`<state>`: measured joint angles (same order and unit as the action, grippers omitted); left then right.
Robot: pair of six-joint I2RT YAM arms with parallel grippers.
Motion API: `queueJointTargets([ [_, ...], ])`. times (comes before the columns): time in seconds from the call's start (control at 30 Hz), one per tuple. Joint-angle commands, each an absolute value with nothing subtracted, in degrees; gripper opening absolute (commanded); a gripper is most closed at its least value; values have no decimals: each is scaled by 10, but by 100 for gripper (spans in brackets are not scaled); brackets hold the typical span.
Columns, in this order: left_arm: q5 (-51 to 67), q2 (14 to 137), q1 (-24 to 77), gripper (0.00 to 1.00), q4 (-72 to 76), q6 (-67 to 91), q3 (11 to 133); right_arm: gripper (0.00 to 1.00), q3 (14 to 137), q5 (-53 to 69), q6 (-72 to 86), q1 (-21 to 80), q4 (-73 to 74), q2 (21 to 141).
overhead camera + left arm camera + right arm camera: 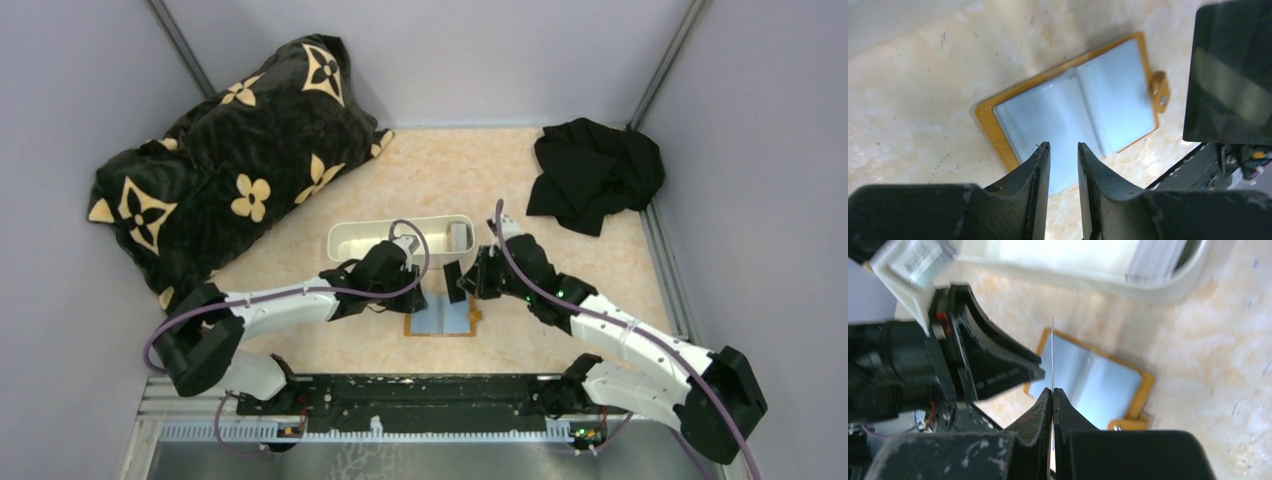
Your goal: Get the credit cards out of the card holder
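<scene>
1. The left arm [280, 305] reaches from its base towards the middle, forearm low and nearly level.
2. The left gripper [1064, 146] tips downward, its jaws a narrow gap apart with nothing between them.
3. The right arm [620, 325] stretches in from the right, angled towards the centre.
4. The right gripper [1053, 390] sits close beside the left one, jaws pressed together on a credit card [1230, 75].

The top camera looks steeply down from behind over the whole desk [450, 170]. Both wrist cameras hang close above the open card holder [1073, 110], seemingly facing it from opposite sides.
</scene>
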<state>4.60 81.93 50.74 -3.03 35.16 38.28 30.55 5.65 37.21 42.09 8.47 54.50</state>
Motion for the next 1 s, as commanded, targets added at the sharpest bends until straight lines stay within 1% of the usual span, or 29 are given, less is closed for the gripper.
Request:
queueJointTargets([
  [0.0, -3, 790, 505, 38, -68, 328, 417, 0, 437, -5, 330, 417, 136, 604],
  [0.1, -12, 782, 502, 52, -68, 326, 419, 0, 510, -65, 331, 418, 164, 658],
  [0.2, -31, 767, 501, 66, -72, 328, 415, 0, 602, -135, 340, 418, 227, 729],
  [0.27, -46, 754, 499, 72, -78, 326, 410, 0, 658, -163, 348, 418, 248, 766],
  [0.33, -64, 741, 497, 75, -85, 325, 404, 0, 700, -197, 353, 423, 269, 798],
  [0.4, -85, 728, 494, 83, -95, 328, 398, 0, 743, -227, 357, 428, 300, 832],
  [0.5, -98, 703, 478, 93, -104, 330, 387, 0, 787, -232, 357, 429, 322, 872],
  [0.67, -96, 673, 454, 94, -103, 312, 372, 0, 838, -238, 353, 436, 350, 934],
  [0.8, -86, 665, 437, 94, -102, 305, 365, 0, 847, -236, 351, 439, 353, 967],
  [0.97, -71, 664, 429, 94, -92, 308, 355, 0, 840, -236, 352, 439, 358, 978],
])
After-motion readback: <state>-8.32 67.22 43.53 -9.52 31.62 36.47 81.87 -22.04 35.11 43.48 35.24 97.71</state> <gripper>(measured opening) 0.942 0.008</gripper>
